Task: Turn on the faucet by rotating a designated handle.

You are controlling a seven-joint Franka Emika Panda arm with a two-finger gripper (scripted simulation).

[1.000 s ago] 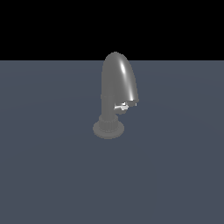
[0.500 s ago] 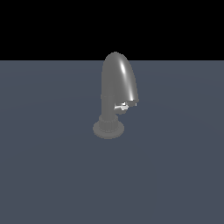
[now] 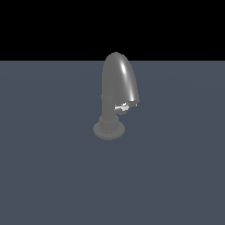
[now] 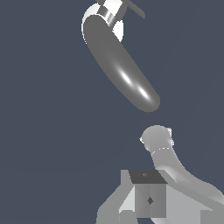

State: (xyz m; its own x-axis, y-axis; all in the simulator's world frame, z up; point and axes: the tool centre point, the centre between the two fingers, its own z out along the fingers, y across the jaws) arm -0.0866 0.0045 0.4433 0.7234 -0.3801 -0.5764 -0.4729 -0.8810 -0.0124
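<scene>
The dull grey faucet (image 3: 116, 88) stands upright on its round ribbed base (image 3: 108, 129) in the middle of the exterior view. Its thick arched spout curves toward the exterior view's right. The tiny silvery-white cross handle (image 3: 124, 106) sticks out of the column just under the spout's tip. The wrist view looks down on the faucet (image 4: 124, 74) from above, at some distance. A thin dark lever (image 4: 134, 8) by its column looks like the handle. No gripper fingers show in the exterior view.
The faucet stands on a flat blue-grey floor (image 3: 52, 176) that runs back to a black background. Pale grey parts of the arm (image 4: 170, 183) fill one corner of the wrist view.
</scene>
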